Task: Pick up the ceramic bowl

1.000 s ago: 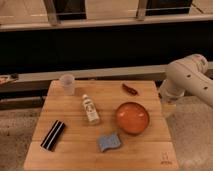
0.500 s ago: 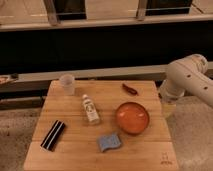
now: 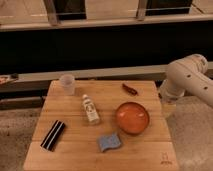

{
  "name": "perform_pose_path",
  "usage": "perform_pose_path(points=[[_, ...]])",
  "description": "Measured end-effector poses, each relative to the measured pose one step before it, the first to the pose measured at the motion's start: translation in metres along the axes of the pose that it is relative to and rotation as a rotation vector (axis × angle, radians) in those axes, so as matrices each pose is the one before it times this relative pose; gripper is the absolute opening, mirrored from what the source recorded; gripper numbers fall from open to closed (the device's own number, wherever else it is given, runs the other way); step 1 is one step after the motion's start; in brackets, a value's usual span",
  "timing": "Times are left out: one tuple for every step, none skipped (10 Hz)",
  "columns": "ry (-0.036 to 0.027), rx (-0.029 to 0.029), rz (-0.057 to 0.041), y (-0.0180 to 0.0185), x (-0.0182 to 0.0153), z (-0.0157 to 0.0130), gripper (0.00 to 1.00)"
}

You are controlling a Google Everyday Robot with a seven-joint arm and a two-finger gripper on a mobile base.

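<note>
Nearest you on the wooden worktop [image 3: 75,155] lies a blue rectangular sponge [image 3: 109,142]. Just behind it, right of centre, sits the round glossy orange-red ceramic bowl [image 3: 132,118]. Your claw [image 3: 168,107] hangs beside the worktop's right edge, spread wide, holding nothing.

the bowl [image 3: 133,118] is round, shallow and glossy, orange-red with a darker rim. it stands upright, flat on the right half of the wooden table [image 3: 80,152], a little toward the front edge. the gripper [image 3: 168,107] hangs just beyond the table's right edge, apart from the bowl, its jaws spread.
</note>
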Motion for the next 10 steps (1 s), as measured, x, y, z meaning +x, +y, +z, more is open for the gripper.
perform_pose_path(points=[[-0.00001,0.00000,-0.00003,0.00000,-0.00002,-0.00002,0.80],[0.00275,0.00157,-0.00596,-0.00003,0.00013,0.00064,0.80],[0.01958,0.00790,-0.05520,-0.00071,-0.00400,0.00592,0.80],[0.00337,0.00043,-0.05358,-0.00046,-0.00869,0.00443,0.80],[0.00662,0.00484,-0.05105,-0.00179,-0.00581,0.00313,0.80],[0.00772,0.00002,-0.00780,0.00112,0.00119,0.00216,0.80],[0.00223,0.00235,-0.00201,-0.00043,-0.00017,0.00071,0.80],[0.00271,0.00072,-0.00681,0.00031,-0.00092,0.00259,0.80],[0.00230,0.00259,-0.02379,0.00011,-0.00237,0.00144,0.80],[0.00247,0.00216,-0.04990,-0.00008,-0.00290,0.00356,0.80]])
